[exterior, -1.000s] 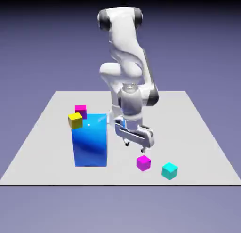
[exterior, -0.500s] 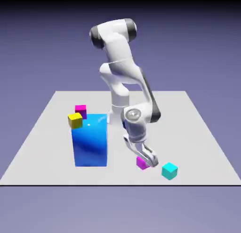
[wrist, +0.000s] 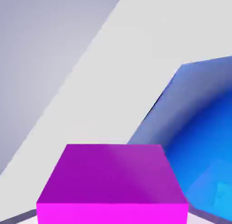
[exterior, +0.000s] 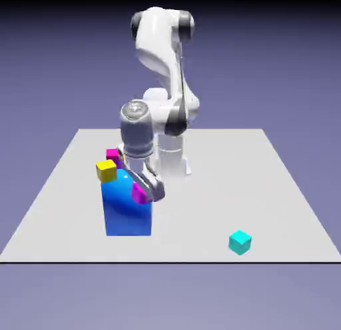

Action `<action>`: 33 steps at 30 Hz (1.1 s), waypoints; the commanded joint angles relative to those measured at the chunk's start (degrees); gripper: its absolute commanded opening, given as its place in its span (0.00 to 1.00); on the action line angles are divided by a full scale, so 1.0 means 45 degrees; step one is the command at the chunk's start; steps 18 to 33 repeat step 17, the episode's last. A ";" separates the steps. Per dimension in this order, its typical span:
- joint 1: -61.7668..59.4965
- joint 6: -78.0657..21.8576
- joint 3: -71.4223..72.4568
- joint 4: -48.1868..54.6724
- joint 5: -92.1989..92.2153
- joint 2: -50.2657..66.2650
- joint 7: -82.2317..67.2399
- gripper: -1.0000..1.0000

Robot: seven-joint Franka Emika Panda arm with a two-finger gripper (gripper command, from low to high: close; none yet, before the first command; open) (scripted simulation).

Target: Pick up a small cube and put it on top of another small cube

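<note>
We see a small magenta cube (exterior: 139,195) clamped between the closed jaws of the gripper (exterior: 144,193), lifted off the table (exterior: 266,189) and hanging against the upper front of the tall blue block (exterior: 128,212). In the hand view the held cube (wrist: 112,184) fills the bottom, the blue block at 3 o'clock. At 10 o'clock from the gripper sit the yellow cube (exterior: 106,170) and the second magenta cube (exterior: 112,154) just behind it. At 4 o'clock, well apart, we find the cyan cube (exterior: 240,242).
</note>
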 commanded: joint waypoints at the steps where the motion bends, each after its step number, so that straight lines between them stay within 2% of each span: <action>1: 0.0114 -0.0566 -0.0459 0.0138 0.0111 -0.0401 0.0219 0.00; 7: -0.0385 -0.1401 -0.3149 -0.0721 0.3196 -0.2855 0.3324 0.00; 9: -0.0060 -0.1323 -0.3513 -0.0721 0.3543 -0.3298 0.3235 0.00; 14: 0.0153 0.1007 -0.3263 -0.2300 0.3919 -0.2564 0.2960 0.00; 15: 0.0153 0.1008 -0.3263 -0.2300 0.3920 -0.2564 0.2960 1.00; 17: 0.0102 0.0455 -0.3323 -0.1926 0.3830 -0.2738 0.3025 1.00; 33: 0.0102 0.0455 -0.3323 -0.1926 0.3830 -0.2738 0.3025 1.00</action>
